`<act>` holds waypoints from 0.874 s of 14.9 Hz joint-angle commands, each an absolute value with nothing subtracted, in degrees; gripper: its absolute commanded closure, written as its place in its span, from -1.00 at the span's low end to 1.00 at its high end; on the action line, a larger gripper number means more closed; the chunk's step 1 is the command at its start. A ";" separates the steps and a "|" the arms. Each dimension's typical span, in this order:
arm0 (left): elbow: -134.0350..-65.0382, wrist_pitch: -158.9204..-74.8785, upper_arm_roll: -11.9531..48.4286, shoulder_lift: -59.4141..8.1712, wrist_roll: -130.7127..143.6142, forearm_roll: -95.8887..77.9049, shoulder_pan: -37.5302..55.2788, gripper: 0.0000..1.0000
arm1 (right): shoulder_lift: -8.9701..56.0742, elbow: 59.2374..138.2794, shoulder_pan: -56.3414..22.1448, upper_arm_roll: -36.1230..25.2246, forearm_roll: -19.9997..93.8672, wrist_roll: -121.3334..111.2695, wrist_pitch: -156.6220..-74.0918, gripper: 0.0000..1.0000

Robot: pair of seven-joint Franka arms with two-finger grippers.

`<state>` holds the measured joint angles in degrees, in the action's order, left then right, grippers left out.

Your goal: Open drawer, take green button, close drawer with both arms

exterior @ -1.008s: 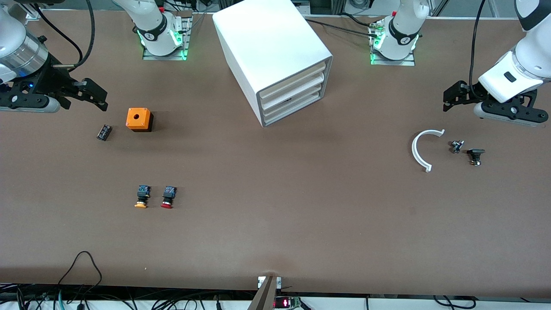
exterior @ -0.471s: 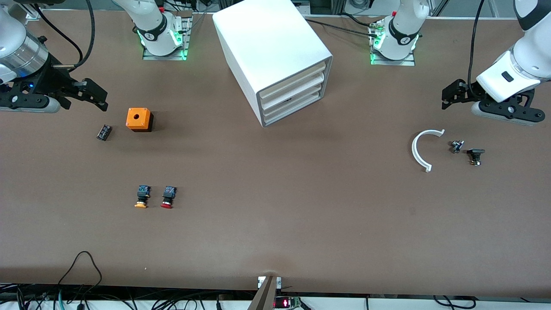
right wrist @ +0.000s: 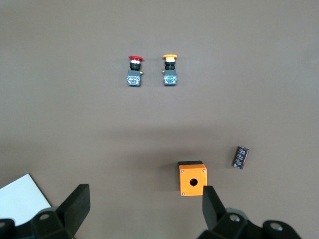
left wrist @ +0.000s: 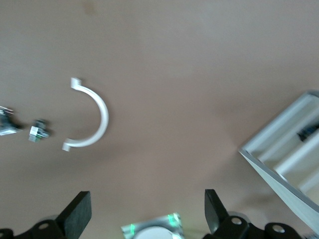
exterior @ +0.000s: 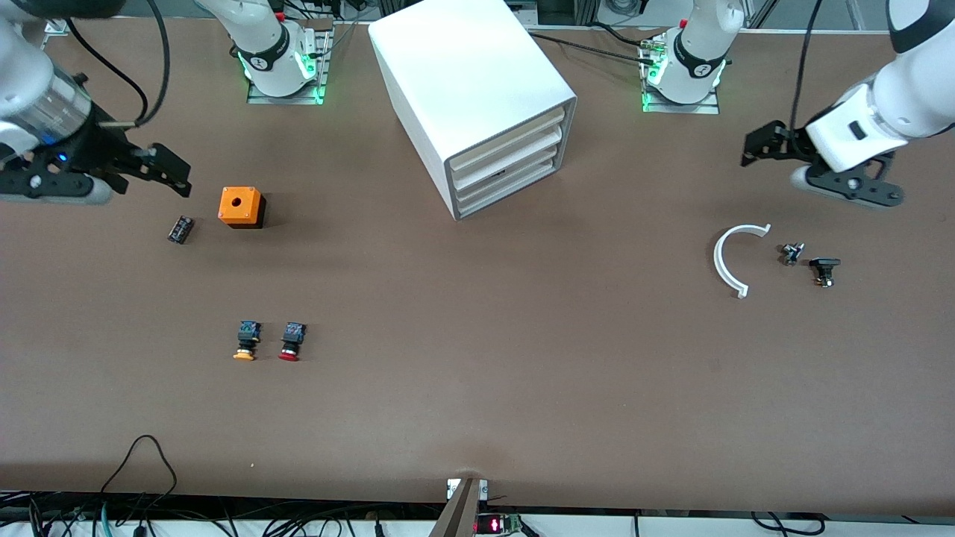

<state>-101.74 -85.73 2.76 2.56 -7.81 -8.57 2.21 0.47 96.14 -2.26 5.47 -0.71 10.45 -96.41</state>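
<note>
Cabinet [exterior: 477,97] stands mid-table near the arm bases, all three drawers pushed in; the lowest drawer [exterior: 506,190] is closed, its front facing the front camera and angled toward the left arm's end. The green button is not visible in any view. Left gripper [exterior: 753,149] hangs over bare table at the left arm's end, fingers [left wrist: 77,214] spread wide, holding nothing; a white curved piece [exterior: 730,261] and two small dark parts [exterior: 809,261] lie nearer the front camera. Right gripper [exterior: 175,171] hangs over the right arm's end, fingers [right wrist: 75,204] spread, empty, high over the table near the orange box [exterior: 241,206] and small dark cylinder [exterior: 180,229]. Orange-capped button [exterior: 245,341] and red-capped button [exterior: 292,341] lie side by side, nearer the camera.
</note>
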 commanded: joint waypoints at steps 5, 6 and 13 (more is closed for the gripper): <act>-100.55 -80.16 3.95 -3.94 -8.52 -24.31 3.52 -0.98 | 9.04 95.27 -2.20 5.89 -0.26 10.72 -100.44 -1.00; -100.89 -80.24 3.96 -5.26 -9.57 -27.91 3.52 -0.98 | 10.18 95.27 -2.20 5.89 -0.26 10.64 -101.76 -1.00; -105.01 -86.55 3.95 -18.44 -34.24 -46.73 3.51 -0.93 | 15.90 94.75 -2.90 5.89 0.09 14.67 -107.40 -0.99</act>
